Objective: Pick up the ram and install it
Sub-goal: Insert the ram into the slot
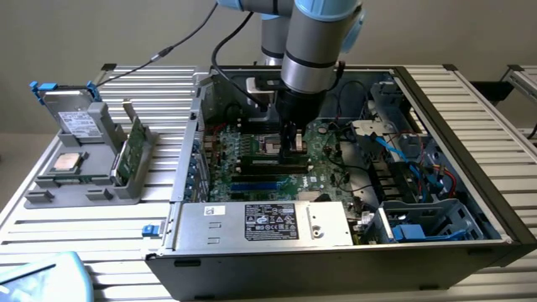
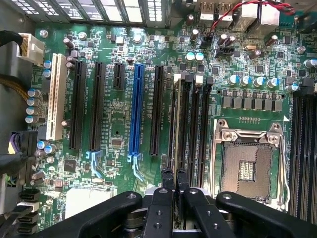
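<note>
Showing gripper pinching the ram edge-on btw. nearly closed fingers; stick is lying along a black memory slot beside the CPU socket, seated or not: can't tell. Ext. view: arm is reaching down into the open PC case, over the motherboard.

One case, one motherboard, one ram, one blue slot, one white slot, one processor socket.
</note>
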You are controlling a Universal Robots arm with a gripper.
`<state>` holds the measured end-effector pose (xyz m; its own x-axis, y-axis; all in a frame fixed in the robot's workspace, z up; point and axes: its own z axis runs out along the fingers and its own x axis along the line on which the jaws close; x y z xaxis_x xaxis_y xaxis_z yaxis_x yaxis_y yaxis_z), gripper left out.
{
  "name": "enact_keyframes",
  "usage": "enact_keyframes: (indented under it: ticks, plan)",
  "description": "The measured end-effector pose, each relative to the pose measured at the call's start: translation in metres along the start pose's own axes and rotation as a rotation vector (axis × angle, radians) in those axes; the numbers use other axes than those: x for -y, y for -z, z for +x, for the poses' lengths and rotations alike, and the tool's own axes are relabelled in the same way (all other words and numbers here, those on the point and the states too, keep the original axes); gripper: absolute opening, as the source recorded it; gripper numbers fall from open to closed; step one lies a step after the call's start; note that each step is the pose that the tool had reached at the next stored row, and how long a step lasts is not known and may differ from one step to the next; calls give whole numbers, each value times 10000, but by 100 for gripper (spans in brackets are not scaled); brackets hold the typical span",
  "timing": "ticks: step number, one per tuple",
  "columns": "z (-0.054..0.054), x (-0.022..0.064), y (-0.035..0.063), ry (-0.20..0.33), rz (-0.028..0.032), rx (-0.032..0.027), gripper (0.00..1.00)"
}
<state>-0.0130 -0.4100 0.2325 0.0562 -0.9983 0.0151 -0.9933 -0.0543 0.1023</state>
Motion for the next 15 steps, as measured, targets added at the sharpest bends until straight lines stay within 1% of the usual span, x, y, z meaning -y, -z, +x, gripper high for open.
enact_keyframes:
  ticks: [10,15]
  plan:
    - [19,0,-11,0,0,-2,13]
    - [19,6,-26,0,28,-4,13]
